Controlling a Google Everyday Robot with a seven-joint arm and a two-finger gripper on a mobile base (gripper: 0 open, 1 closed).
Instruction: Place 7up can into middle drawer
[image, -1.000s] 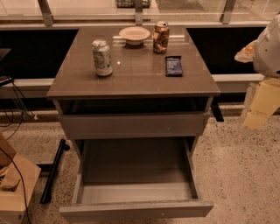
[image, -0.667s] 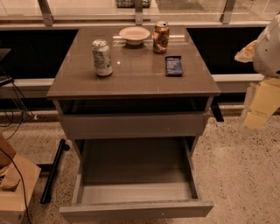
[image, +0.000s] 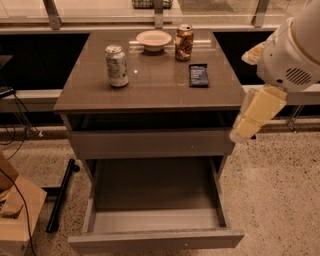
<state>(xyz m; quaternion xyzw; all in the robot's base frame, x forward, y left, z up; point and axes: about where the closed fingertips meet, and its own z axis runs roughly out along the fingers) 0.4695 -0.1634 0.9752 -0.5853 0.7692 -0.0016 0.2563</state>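
Note:
The 7up can (image: 116, 65), pale green and white with a silver top, stands upright on the left part of the grey tabletop (image: 150, 87). The middle drawer (image: 155, 220) is pulled open below, a deep grey tray with a low front lip, and nothing shows inside it. My gripper (image: 240, 133) hangs on the pale arm at the right edge of the table, beside the top drawer's front corner. It is far right of the can and well above the open drawer, and I see nothing held in it.
An orange-brown patterned can (image: 184, 42), a white bowl (image: 153, 39) and a dark packet (image: 198, 75) sit on the tabletop's back and right. The top drawer's flat front panel (image: 150, 143) sits above the open drawer. A wooden box (image: 17, 215) and cables lie on the floor at left.
My arm has moved left, from off the table's right side to right beside its right edge. The can and the drawers have not moved.

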